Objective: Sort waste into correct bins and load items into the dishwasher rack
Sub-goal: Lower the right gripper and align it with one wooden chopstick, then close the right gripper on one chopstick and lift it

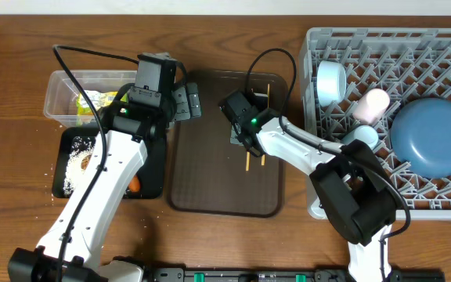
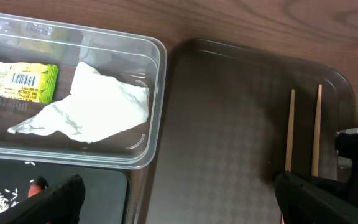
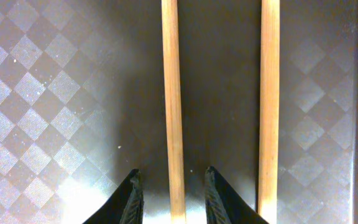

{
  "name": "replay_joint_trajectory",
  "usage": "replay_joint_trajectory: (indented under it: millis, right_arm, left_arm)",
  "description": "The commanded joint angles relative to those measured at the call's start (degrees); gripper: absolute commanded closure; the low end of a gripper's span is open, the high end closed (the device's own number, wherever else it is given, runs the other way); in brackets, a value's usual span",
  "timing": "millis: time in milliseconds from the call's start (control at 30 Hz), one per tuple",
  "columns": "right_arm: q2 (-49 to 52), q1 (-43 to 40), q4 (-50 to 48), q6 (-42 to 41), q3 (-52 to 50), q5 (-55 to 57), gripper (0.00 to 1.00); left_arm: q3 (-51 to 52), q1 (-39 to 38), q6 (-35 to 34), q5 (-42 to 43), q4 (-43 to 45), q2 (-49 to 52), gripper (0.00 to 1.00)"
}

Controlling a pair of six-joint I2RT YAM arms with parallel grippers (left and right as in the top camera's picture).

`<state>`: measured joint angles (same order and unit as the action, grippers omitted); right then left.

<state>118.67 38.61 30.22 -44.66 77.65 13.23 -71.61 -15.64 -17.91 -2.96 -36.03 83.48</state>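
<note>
Chopsticks (image 3: 173,93), two plain pale wooden sticks, lie side by side and a little apart on the checker-textured floor of the dark brown serving tray (image 1: 210,172), flat and roughly parallel. The right pincer (image 3: 174,193) sits low over one of them, its black tips narrowly apart on either side of the stick with a sliver of tray showing each side. That placement probably sets up a pinch on a single stick, since a thin stick lying flat gives little to grab.

The left pincer (image 2: 179,183) hangs spread wide and empty above the edge of the clear tub (image 2: 157,74). The tub holds the yellow-green wrapper (image 2: 30,84) and the crumpled white napkin (image 2: 98,109).

Beside the tub, the black tray (image 1: 151,180) carries rice (image 1: 77,160) and a carrot stick (image 1: 134,185). In the grey rack (image 1: 312,47), on the right side of the table (image 1: 14,157), stand the blue plate (image 1: 433,139), pink cup (image 1: 373,104), light blue cup (image 1: 360,137) and bowl (image 1: 331,81), so the sticks look like the last items to load.
</note>
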Motion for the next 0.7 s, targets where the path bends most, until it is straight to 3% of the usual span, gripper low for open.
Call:
replay_joint_trajectory:
  millis: [0, 100, 233, 400, 533, 667]
  right_arm:
    - [1.9, -0.02, 1.77, -2.03, -1.46, -4.7, 0.75]
    - [1.9, -0.33, 2.16, -2.03, -1.46, -6.58, 0.69]
    - [1.9, -2.36, 3.06, -2.03, -1.46, -11.41, 0.69]
    - [2.14, -5.29, 4.9, -2.03, -1.49, -12.46, 0.75]
    - [2.64, -5.97, 4.83, -2.03, -1.49, -12.46, 0.86]
    - [2.75, -5.62, 4.79, -1.99, -1.46, -11.82, 0.84]
  left_arm:
    - [-0.5, -0.09, 0.74, -0.04, -0.22, 0.11, 0.02]
    - [-0.5, -0.09, 0.74, -0.04, -0.22, 0.11, 0.02]
    - [-0.5, -0.09, 0.74, -0.04, -0.22, 0.11, 0.02]
    - [-0.5, -0.09, 0.72, -0.04, -0.22, 0.11, 0.02]
    - [-0.5, -0.09, 0.74, -0.04, -0.22, 0.11, 0.02]
    - [-0.5, -0.09, 0.72, -0.04, -0.22, 0.11, 0.02]
